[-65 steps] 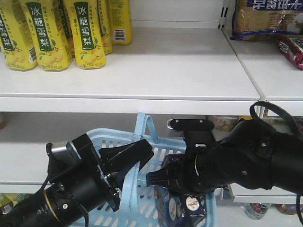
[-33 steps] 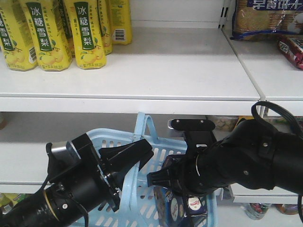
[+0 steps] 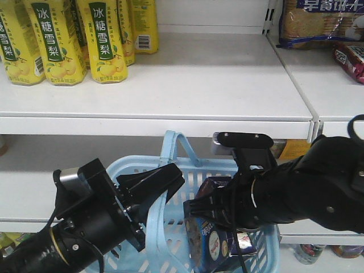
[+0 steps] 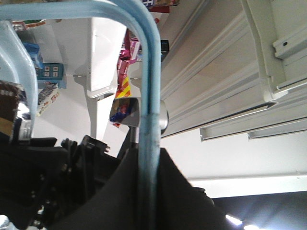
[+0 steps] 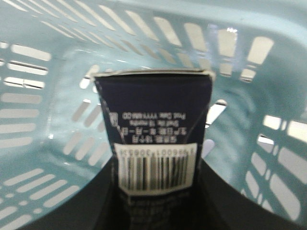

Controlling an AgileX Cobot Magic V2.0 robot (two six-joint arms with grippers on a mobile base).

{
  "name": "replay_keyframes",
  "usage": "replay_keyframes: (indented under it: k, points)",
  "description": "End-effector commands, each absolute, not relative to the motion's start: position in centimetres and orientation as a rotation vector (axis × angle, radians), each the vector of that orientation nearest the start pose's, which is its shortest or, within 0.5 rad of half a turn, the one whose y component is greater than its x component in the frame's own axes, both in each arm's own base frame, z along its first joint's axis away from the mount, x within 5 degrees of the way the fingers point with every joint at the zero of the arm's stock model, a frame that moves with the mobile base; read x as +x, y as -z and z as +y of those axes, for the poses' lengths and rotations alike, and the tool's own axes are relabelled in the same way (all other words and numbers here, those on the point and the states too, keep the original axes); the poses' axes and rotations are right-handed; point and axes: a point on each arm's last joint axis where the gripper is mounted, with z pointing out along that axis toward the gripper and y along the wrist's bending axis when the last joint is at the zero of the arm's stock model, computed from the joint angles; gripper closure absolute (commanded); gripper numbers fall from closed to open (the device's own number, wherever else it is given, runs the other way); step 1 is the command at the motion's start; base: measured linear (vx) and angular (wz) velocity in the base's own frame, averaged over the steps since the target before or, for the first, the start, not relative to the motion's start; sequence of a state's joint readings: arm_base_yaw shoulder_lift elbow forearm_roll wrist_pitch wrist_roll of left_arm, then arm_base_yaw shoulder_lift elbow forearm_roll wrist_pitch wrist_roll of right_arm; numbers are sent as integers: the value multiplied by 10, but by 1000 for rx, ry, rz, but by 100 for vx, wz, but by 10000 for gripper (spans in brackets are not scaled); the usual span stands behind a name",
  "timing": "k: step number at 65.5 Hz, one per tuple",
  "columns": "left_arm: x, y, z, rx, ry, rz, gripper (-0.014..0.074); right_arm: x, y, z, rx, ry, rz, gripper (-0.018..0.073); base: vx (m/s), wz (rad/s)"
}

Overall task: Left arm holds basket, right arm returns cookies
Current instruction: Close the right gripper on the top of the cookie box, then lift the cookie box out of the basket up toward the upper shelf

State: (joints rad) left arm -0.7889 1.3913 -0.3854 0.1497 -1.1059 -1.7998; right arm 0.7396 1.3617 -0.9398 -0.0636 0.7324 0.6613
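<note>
While the left gripper clamps one hoop handle of the light blue basket below the white shelf, the right gripper grips the navy cookie box, upright inside the basket, barcode end nearest the gripper.

In basket: cookies (bottles on shelf behind).

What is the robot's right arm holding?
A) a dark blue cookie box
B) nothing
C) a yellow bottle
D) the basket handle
A: the right end effector is shut on the navy cookie box, its barcode showing, with the light blue basket around it.
</note>
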Motion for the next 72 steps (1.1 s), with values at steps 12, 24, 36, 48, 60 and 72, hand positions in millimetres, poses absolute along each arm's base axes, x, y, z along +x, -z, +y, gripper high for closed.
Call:
replay_keyframes:
  k: [12, 24, 36, 48, 60, 72]
  points:
    - [162, -278, -176, -541, 2311, 1283, 599, 189, -308, 168, -148, -524, 2527, 570, 0, 0]
    - [162, -278, -176, -541, 2311, 1283, 599, 180, -323, 160, -135, -574, 2483, 570, 0, 0]
    - [162, -278, -176, -541, 2311, 1283, 599, 170, -335, 151, -131, -601, 2447, 570, 0, 0]
    - [162, -278, -176, -541, 2311, 1283, 599, 159, -348, 142, -127, -633, 2403, 570, 0, 0]
    - [162, -278, -176, -541, 2311, 1283, 599, 149, -360, 132, -122, -672, 2346, 570, 0, 0]
    - [162, -278, -176, -541, 2311, 1283, 599, 137, -373, 122, -117, -713, 2283, 570, 0, 0]
